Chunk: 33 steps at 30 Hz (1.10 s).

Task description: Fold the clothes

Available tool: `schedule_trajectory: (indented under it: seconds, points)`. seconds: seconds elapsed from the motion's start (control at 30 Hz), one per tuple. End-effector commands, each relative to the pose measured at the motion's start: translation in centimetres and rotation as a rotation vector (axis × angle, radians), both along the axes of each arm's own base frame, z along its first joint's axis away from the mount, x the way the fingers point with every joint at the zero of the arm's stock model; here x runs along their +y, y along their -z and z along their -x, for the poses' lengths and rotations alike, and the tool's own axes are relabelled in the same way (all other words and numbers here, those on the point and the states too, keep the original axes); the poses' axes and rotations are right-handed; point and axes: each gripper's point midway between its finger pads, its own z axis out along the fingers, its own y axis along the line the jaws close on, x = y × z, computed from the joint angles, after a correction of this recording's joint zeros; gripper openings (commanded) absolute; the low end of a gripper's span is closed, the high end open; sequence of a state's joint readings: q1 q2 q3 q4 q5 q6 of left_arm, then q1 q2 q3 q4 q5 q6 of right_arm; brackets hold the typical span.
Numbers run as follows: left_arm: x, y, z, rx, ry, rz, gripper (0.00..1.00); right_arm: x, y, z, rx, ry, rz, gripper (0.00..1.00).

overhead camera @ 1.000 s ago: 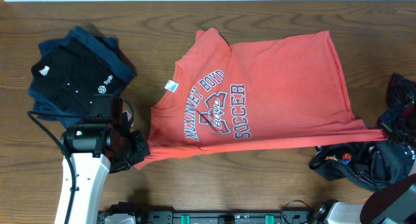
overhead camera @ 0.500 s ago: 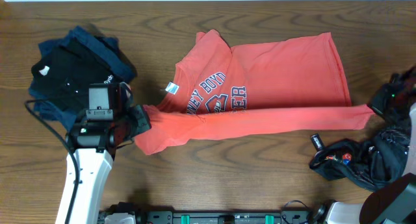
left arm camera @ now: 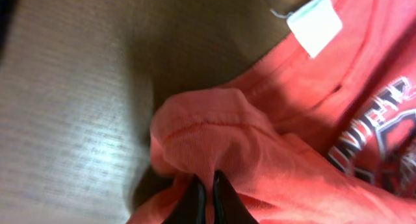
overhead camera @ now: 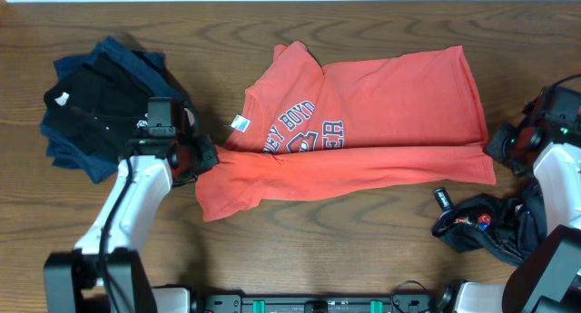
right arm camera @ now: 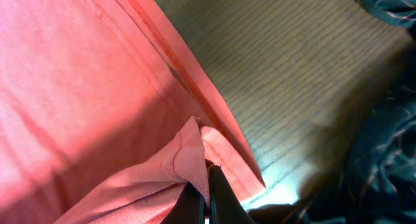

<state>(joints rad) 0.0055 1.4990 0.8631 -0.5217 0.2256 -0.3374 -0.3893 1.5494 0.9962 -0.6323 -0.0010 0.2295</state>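
My left fingers [left arm camera: 198, 201] are pinched tight on a bunched fold of the coral-red T-shirt [overhead camera: 390, 86]. They grip it at its collar end, just below the white neck label [left arm camera: 315, 26]. My right fingers [right arm camera: 214, 195] are closed just as hard on the T-shirt, gripping a doubled corner of cloth at its hem end, right beside the stitched edge.

The T-shirt lies spread on the wooden tabletop [overhead camera: 363, 259], collar toward my left arm and hem toward my right. Its long side nearest me is turned over onto the chest as a wrinkled band running from one grip to the other. That band covers the lower part of the navy-and-white lettering [overhead camera: 304, 132], and the upper part shows above it. The far half of the T-shirt lies fairly flat.

Beyond the T-shirt's collar end sits a stack of black and navy shirts [overhead camera: 100, 104], apart from it. Off the T-shirt's hem end, toward my side, a crumpled black jersey [overhead camera: 499, 227] with red markings lies near its corner.
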Motion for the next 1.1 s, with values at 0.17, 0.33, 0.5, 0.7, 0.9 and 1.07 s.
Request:
schedule_trajectory:
  seconds: [0.17, 0.33, 0.5, 0.7, 0.9, 1.07]
  points:
    - [-0.3, 0.9, -0.5, 0.0, 0.005, 0.027, 0.06, -0.1, 1.8, -0.4, -0.034, -0.009, 0.035, 0.01]
    - [-0.2, 0.7, -1.1, -0.03, 0.044, 0.012, 0.06, -0.8, 1.5, -1.0, -0.071, 0.03, 0.055, 0.01]
    - [-0.2, -0.4, -2.3, -0.104, 0.075, -0.002, 0.06, -1.6, 0.7, -2.1, -0.139, 0.115, 0.052, 0.01]
    - [-2.0, -3.0, -4.0, -0.241, 0.153, 0.072, 0.06, -2.7, -0.2, -3.0, -0.202, 0.157, 0.062, 0.01]
    - [-3.5, -2.8, -4.3, -0.255, 0.211, 0.067, 0.06, -3.2, -0.3, -2.8, -0.194, 0.173, 0.089, 0.01]
    - [-6.4, -2.7, -3.9, -0.272, 0.346, 0.052, 0.06, -4.0, 0.1, -1.7, -0.146, 0.211, 0.134, 0.01]
